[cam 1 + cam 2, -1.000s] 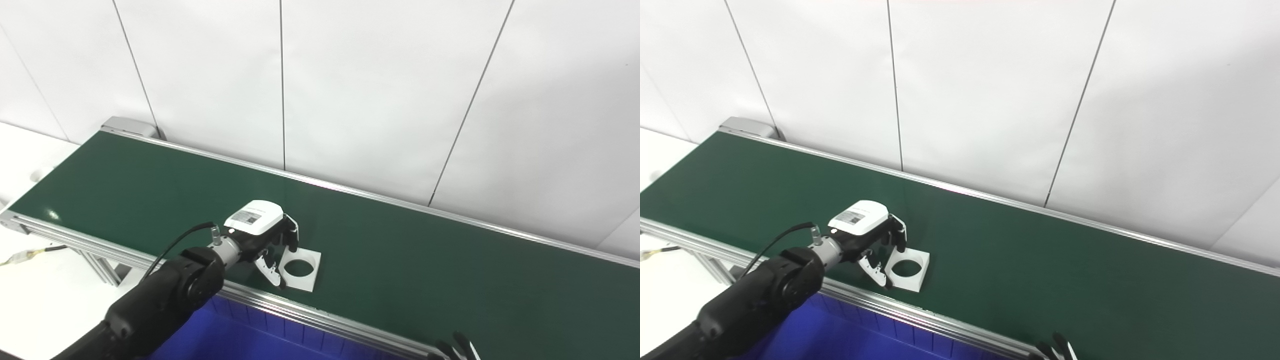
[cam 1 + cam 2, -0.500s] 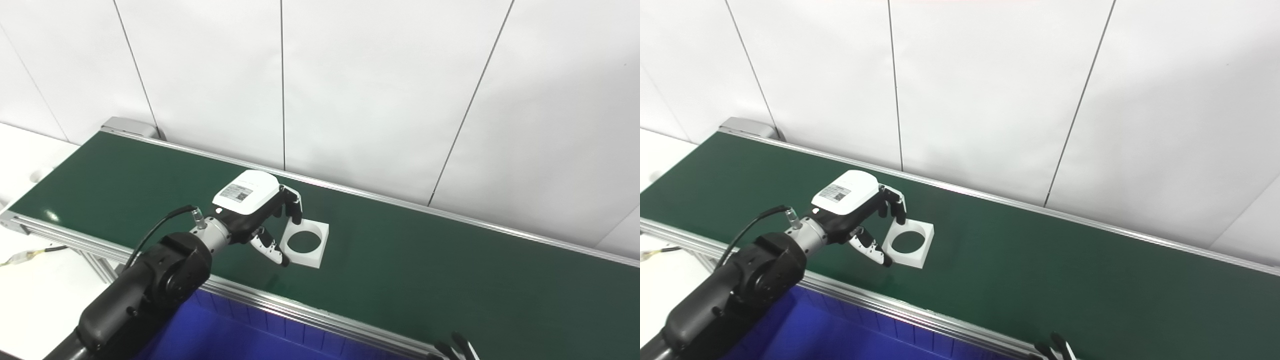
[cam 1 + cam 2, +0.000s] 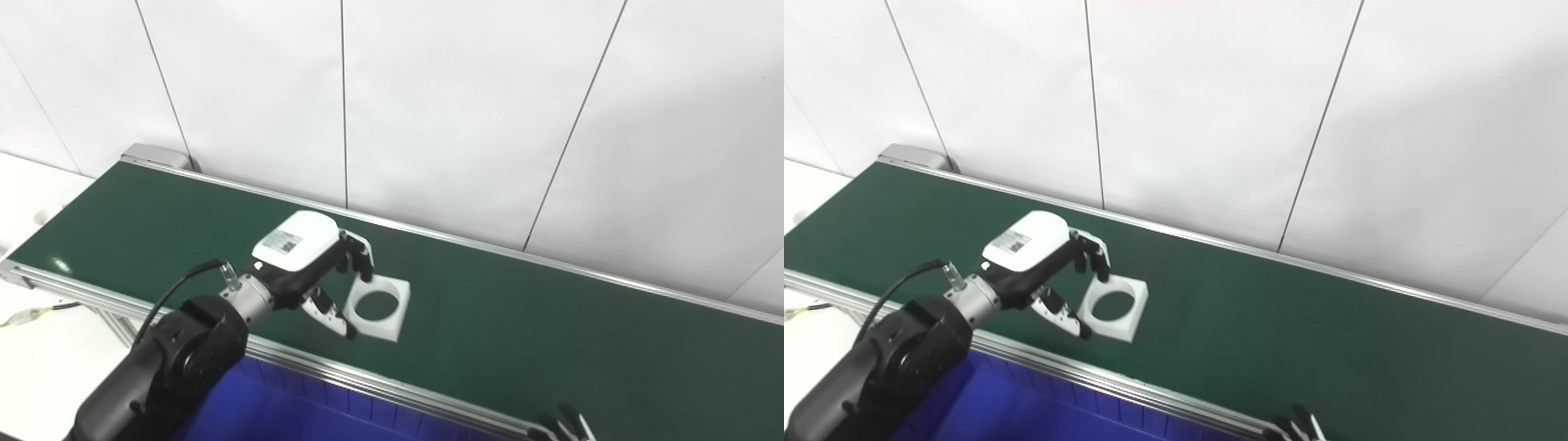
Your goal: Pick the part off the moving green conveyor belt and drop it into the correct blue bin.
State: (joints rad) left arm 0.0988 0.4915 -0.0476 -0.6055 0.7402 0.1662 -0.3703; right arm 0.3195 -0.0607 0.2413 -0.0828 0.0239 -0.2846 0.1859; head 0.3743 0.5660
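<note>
White and flat, the square part (image 3: 378,300) with its round hole is pinched by its near edge in the left hand (image 3: 306,269), fingers (image 3: 362,264) clamped on it, lifted above the green conveyor belt (image 3: 520,318). It looks light, stiff and probably smooth, so gripping the rim suits it. Blue bin (image 3: 288,410) sits below. Right hand (image 3: 560,427) barely shows; I cannot tell its state.

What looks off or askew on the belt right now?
Nothing stands out. The left hand holds the white square plate with a round hole by its left edge, tilted above the green belt. The blue bin sits below the near rail.
</note>
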